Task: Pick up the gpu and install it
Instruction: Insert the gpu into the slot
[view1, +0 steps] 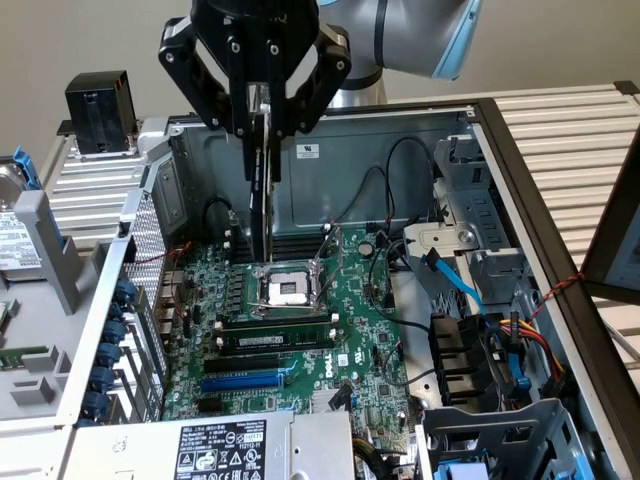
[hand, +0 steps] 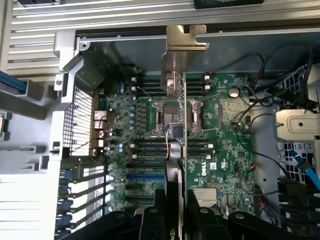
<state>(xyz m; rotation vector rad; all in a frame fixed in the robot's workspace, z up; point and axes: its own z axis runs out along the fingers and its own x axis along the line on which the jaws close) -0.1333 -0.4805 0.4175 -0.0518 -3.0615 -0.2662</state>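
Gripper (view1: 268, 118), one, clamped on one gpu (view1: 263, 200), holding it edge-on above one green motherboard (view1: 350, 335) inside one open computer case (view1: 400, 150). Case sits on a slatted metal table (view1: 570, 130); plain wall (view1: 60, 40) behind.

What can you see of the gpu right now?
The gpu hangs edge-on, upright, clamped by the end effector above the motherboard near the CPU socket. The wrist view shows its thin green board edge, black shroud and silver bracket with a bent tab. Whether its lower end touches the motherboard is unclear.
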